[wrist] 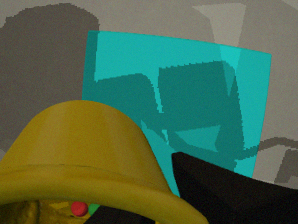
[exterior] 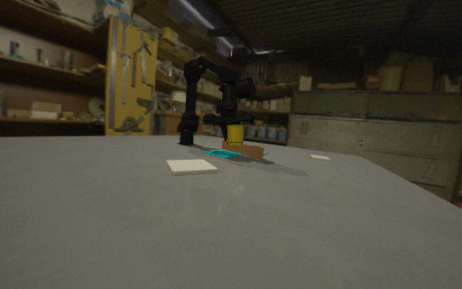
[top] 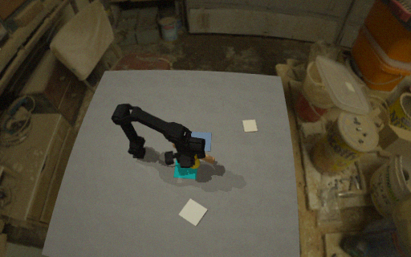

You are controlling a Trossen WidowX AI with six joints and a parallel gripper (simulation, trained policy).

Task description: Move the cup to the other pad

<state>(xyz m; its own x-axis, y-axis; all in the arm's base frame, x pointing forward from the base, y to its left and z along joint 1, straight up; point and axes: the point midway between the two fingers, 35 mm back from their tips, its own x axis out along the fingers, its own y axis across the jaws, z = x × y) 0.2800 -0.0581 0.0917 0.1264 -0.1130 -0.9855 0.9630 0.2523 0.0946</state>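
Note:
The yellow cup [top: 196, 162] [exterior: 235, 135] [wrist: 87, 140] hangs in the air, roughly upright. My gripper [exterior: 229, 128] [wrist: 159, 166] is shut on the cup's wall, with one dark finger inside the cup and one outside. A red marble [wrist: 79, 208] and part of a green one show inside; the rest of the inside is hidden. The teal pad [top: 185, 174] [exterior: 221, 153] [wrist: 200, 55] lies below, partly under the cup in the top view, with arm shadows on it. The blue pad [top: 206, 140] lies on the other side of the barrier, partly hidden by the arm.
A low wooden barrier [top: 209, 159] [exterior: 250, 150] stands between the two pads, close to the cup and partly hidden behind it in the exterior view. One white tile [top: 193, 212] [exterior: 191, 166] lies beyond the teal pad. Another white tile [top: 250, 125] [exterior: 319, 157] lies farther off past the blue pad.

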